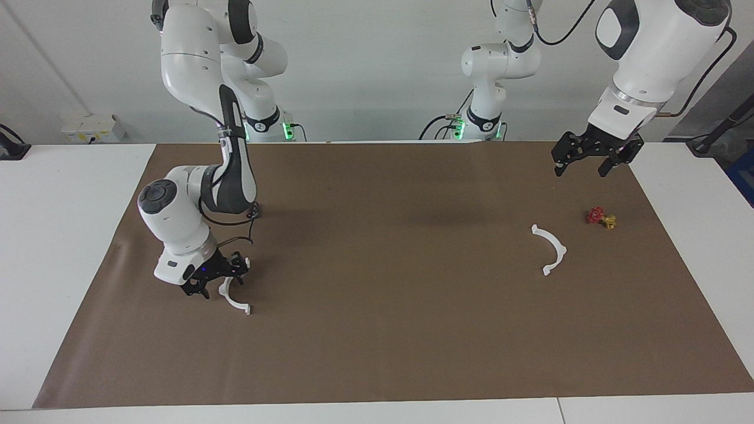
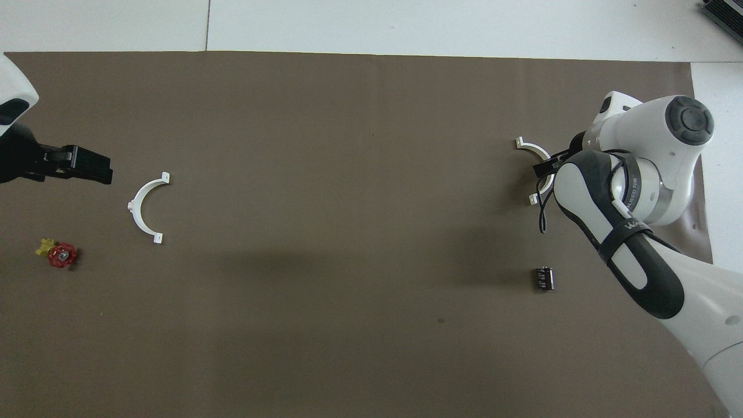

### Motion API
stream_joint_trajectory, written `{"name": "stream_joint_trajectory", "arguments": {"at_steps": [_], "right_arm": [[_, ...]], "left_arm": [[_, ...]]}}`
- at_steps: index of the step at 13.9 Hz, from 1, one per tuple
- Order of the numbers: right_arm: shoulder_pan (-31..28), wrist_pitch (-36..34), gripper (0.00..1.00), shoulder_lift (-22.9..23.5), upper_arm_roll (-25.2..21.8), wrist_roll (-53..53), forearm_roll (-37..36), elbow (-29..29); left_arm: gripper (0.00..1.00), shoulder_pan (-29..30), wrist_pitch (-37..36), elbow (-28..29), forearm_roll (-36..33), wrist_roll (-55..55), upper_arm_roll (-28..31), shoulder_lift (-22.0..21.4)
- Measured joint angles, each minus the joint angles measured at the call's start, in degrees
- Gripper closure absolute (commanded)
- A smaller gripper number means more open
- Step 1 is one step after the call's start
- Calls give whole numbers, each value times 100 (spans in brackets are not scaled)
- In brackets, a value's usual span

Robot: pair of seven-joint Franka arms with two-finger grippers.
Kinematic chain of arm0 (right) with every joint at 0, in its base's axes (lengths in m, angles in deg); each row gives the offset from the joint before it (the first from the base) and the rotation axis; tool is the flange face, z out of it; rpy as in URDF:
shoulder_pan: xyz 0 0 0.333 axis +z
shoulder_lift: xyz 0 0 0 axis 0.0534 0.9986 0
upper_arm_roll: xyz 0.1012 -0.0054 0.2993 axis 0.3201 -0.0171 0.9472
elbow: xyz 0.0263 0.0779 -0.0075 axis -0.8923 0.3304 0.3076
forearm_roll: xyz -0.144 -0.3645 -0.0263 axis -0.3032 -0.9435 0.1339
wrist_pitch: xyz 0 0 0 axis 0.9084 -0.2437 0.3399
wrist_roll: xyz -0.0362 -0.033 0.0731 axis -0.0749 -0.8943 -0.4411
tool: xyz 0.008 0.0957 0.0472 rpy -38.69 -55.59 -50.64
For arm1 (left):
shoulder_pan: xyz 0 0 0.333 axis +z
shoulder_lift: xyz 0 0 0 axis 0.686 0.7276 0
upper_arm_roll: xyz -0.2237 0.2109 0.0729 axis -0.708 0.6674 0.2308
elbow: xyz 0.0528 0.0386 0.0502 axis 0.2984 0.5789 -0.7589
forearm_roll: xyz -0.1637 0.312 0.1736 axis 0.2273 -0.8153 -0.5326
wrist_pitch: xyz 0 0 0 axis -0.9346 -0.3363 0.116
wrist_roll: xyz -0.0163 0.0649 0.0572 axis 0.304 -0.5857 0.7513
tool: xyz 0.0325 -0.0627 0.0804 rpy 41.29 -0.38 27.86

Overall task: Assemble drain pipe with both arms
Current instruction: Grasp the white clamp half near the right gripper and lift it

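One white half-ring of the drain pipe lies on the brown mat toward the right arm's end; it also shows in the overhead view. My right gripper is low at this arc's middle, its fingers spread on either side of the thin plastic; from overhead the right gripper covers the arc's middle. The second half-ring lies flat toward the left arm's end and shows in the overhead view. My left gripper hangs open and empty, raised over the mat toward the left arm's end; it also shows in the overhead view.
A small red-and-yellow valve piece lies beside the second half-ring, toward the left arm's end. A small dark block sits nearer to the robots than the first arc. The brown mat covers the table's middle.
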Motion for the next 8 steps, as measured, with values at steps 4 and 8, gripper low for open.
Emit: {"name": "stream_joint_trajectory", "arguments": {"at_steps": [4,8], "right_arm": [[-67,0,66,18,-5,282,6,3],[-92,0,100,18,-13,278,13,40]], "left_arm": [[0,0,0,0,0,0,0,0],[0,0,0,0,0,0,3,0]]}}
